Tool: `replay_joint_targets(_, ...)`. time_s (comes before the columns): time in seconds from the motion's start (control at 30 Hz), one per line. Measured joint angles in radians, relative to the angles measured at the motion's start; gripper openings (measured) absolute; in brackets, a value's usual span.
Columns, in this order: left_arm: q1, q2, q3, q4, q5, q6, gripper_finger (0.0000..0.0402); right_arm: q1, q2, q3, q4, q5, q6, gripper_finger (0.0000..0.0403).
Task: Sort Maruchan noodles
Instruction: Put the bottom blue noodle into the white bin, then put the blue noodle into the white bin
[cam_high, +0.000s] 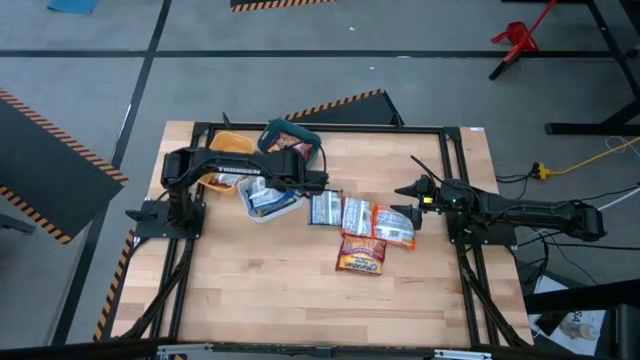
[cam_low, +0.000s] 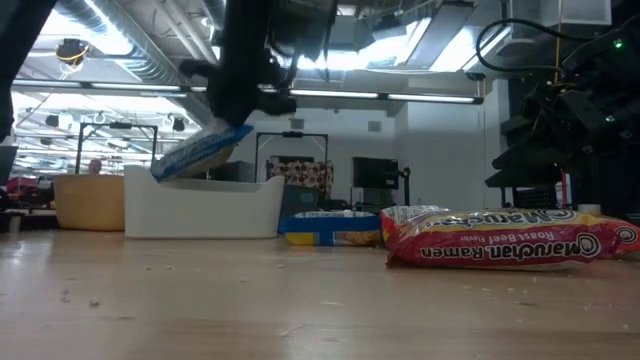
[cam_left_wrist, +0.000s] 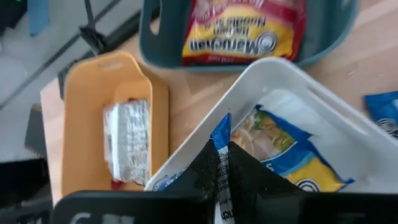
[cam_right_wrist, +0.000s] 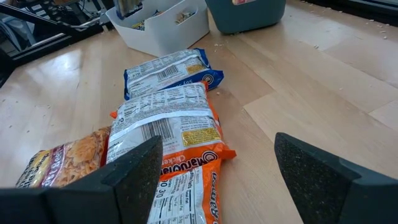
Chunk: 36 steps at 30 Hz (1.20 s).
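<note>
My left gripper (cam_high: 268, 188) is shut on a blue-white Maruchan packet (cam_low: 200, 155) and hovers over the white bin (cam_low: 205, 205). A blue-and-yellow packet (cam_left_wrist: 286, 155) lies inside that bin. The yellow bin (cam_left_wrist: 87, 99) holds a silver-backed packet (cam_left_wrist: 127, 140), and the teal bin (cam_left_wrist: 155, 43) a red-and-yellow one (cam_left_wrist: 239, 31). Several packets lie flat on the table: blue (cam_high: 323, 208), orange-silver (cam_high: 355, 215), orange (cam_high: 393, 225) and red (cam_high: 362, 255). My right gripper (cam_right_wrist: 217, 174) waits open at the table's right, just short of them. My left gripper pinches the blue-white packet by one edge (cam_left_wrist: 221, 134) between its two shut fingers (cam_left_wrist: 199, 174). The fingers slant down from above. The packet hangs tilted below them, its lower end (cam_low: 160, 170) level with the white bin's rim; whether it touches the bin does not show.
The three bins stand close together at the far left of the wooden table (cam_high: 260, 300). The black frame rails (cam_high: 330, 128) run along the table's far edge and sides. Bare wood lies toward the near edge.
</note>
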Motion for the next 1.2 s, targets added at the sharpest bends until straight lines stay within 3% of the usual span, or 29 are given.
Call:
replay_joint_targets(0.47,0.091,0.000,-0.164,0.250,0.140,0.148,0.0014,0.000,0.000,0.000,0.000,-0.001,0.000,0.0296)
replay_joint_targets(0.63,0.104,0.000,-0.172,0.287,0.107,0.182,0.0017,0.000,0.000,0.000,0.000,-0.002,0.000,0.0296)
replay_joint_targets(0.83,0.104,0.000,-0.172,0.328,0.047,0.201,0.0058,0.000,0.000,0.000,0.000,-0.003,0.000,0.0296)
replay_joint_targets(1.2,0.093,-0.009,-0.120,0.386,0.182,0.366,0.0124,0.000,0.000,0.000,0.000,-0.003,0.000,0.0296)
